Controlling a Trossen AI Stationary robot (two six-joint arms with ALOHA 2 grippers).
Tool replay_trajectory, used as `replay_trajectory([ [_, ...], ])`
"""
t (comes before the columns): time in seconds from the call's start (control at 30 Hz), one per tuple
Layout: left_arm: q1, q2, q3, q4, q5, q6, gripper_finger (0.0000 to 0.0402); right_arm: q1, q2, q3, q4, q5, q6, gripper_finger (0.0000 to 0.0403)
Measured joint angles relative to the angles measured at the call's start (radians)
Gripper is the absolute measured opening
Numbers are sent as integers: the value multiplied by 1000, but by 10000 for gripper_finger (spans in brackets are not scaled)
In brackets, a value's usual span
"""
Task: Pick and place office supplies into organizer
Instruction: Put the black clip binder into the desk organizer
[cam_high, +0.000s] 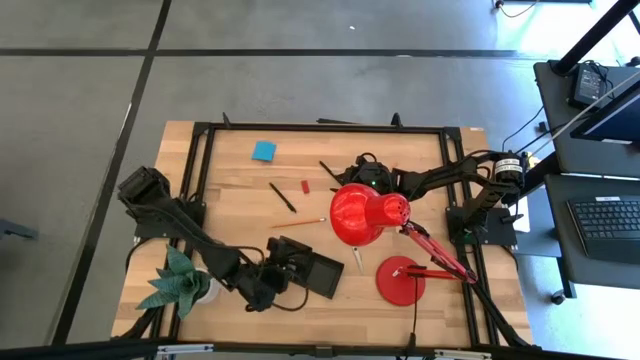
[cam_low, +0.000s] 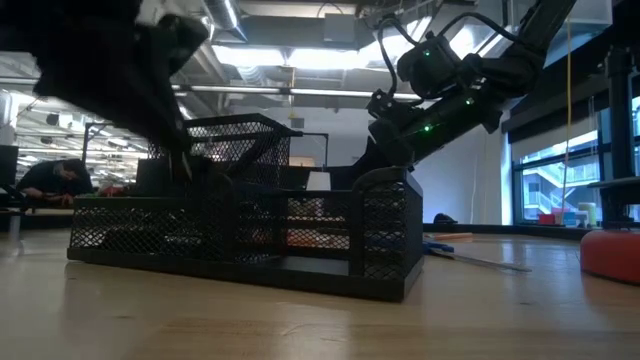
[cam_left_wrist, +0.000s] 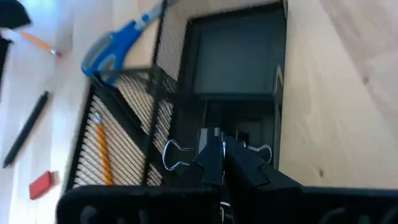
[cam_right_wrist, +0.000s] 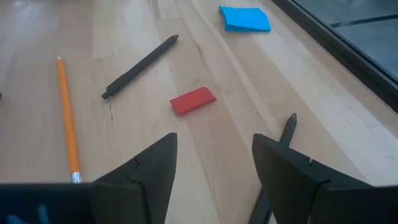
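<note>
**A:** Where is the organizer, and what is the left pincer doing?

**B:** The black mesh organizer (cam_high: 305, 268) sits near the table's (cam_high: 240, 190) front edge, beside the green paper plant (cam_high: 178, 280). The left pincer (cam_left_wrist: 222, 163) hangs over it with fingers together, clamped on a black binder clip (cam_left_wrist: 214, 149). A pencil (cam_left_wrist: 101, 152) lies in one compartment; blue-handled scissors (cam_left_wrist: 115, 45) lie just beside the organizer.

**A:** And the right pincer?

**B:** The right pincer (cam_right_wrist: 214, 165) is behind the red lamp (cam_high: 368, 213), fingers apart and holding nothing. Ahead of it on the table lie a red eraser (cam_right_wrist: 193, 100), a black pen (cam_right_wrist: 140, 66), an orange pencil (cam_right_wrist: 66, 118) and a blue sticky-note pad (cam_right_wrist: 245, 18).
</note>
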Motion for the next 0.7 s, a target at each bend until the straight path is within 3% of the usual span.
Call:
replay_trajectory([
  [0.7, 78, 67, 0, -1, 113, -51, 4, 0, 0, 0, -1, 0, -2, 212],
])
